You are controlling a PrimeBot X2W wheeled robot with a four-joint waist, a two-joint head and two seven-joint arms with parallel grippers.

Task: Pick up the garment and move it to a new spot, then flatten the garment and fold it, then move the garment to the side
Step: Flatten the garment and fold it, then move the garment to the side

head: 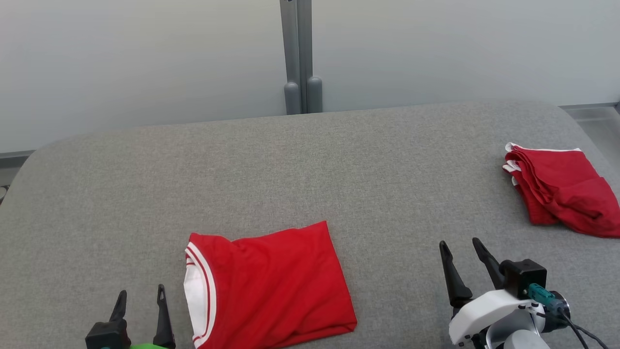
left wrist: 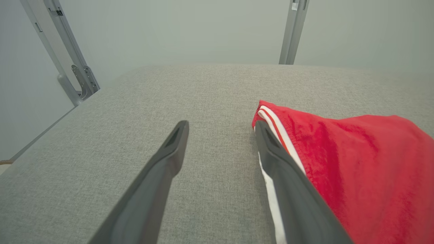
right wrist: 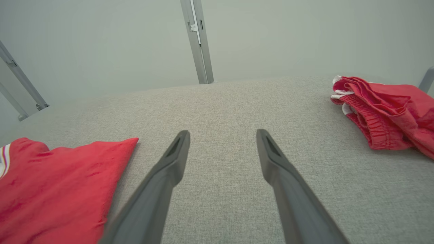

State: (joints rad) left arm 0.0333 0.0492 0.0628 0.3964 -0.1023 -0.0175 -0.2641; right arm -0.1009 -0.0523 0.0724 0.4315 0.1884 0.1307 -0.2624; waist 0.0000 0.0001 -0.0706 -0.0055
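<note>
between the two grippers, near the front of the grey table (head: 310,160), we find the folded red garment (head: 271,283) lying flat. its long axis runs across the table from left to right, slightly tilted, with the white-striped edge turned toward the left gripper (head: 141,291). that gripper sits just beside this edge, fingers spread and holding nothing. from the left wrist view we cannot tell whether the finger nearest the cloth touches it. the right gripper (head: 460,242) stands well apart from the garment's plain edge, fingers likewise spread and empty. a second red garment (head: 562,196) lies bunched at the far right, clear of both. we judge the folding done and the shift aside outstanding. the left arm is the nearer; the right would have to close in for a two-handed lift.
</note>
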